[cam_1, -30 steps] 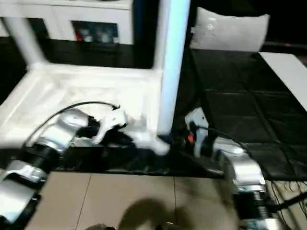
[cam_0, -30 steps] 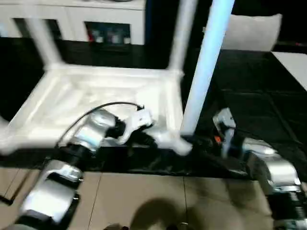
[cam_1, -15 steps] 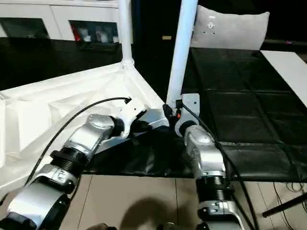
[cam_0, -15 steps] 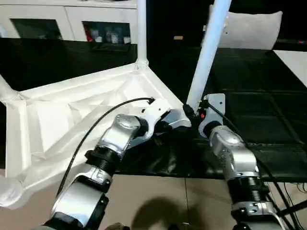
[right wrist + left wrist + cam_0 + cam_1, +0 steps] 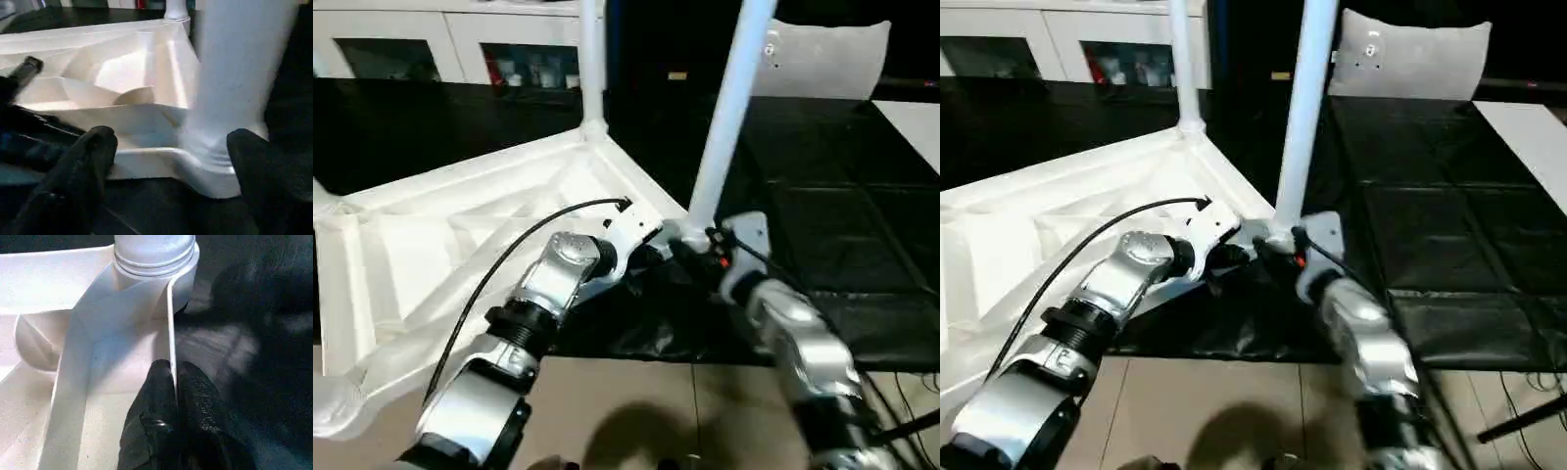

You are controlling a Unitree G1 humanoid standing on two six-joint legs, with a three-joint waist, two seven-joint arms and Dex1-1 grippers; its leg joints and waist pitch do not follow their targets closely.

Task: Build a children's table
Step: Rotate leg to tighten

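Observation:
The children's table lies upside down on a black mat, its white tabletop (image 5: 431,245) showing the ribbed underside. One white leg (image 5: 729,108) stands in the near right corner socket, and another leg (image 5: 591,59) stands in the far corner. My left gripper (image 5: 172,377) is shut on the tabletop's thin rim (image 5: 170,323), just beside the near leg's socket. My right gripper (image 5: 171,161) is open. Its black fingers (image 5: 88,161) stand wide on either side of that leg's base (image 5: 230,122), apart from it.
A white cabinet with glass doors (image 5: 460,49) lines the back. A grey-white cushion-like panel (image 5: 822,59) leans at the back right. The black mat (image 5: 842,215) runs to the right, with tan floor tiles (image 5: 636,411) in front and a white surface (image 5: 915,122) at far right.
The tabletop has swung round, so its near right corner now points to the right. My right gripper has opened wide off the leg's base. My left gripper keeps its hold on the rim.

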